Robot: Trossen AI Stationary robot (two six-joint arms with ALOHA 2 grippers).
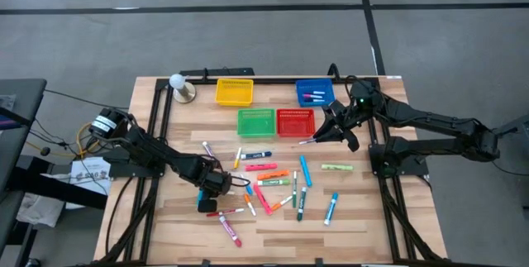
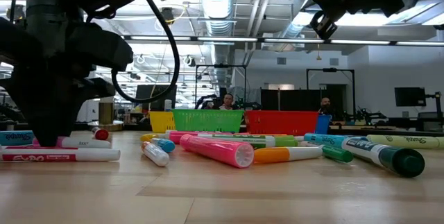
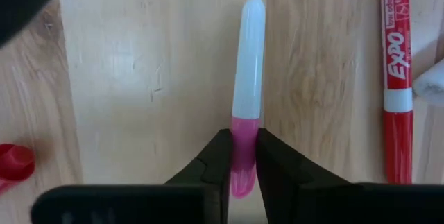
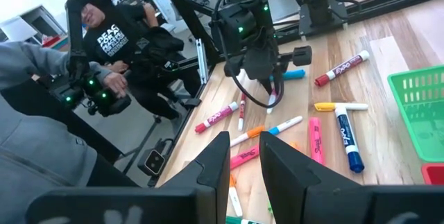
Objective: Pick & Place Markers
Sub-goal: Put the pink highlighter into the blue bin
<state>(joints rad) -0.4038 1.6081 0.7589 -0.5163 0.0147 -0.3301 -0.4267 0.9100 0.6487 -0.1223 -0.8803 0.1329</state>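
We see left claw pinching pink-and-white marker low on wood surface, near scattered markers — red marker beside. Right claw raised by red basket — fingers near together, holding nothing.

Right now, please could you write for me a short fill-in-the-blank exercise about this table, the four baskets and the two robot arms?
1. The left gripper has its jaws shut on a thin marker with a white cap and a ____ body.
2. The small square green mesh basket stands directly beside the ____ one.
3. Markers already lie inside the ____ basket.
4. The right gripper hovers near the ____ basket.

Missing words: pink; red; blue; red
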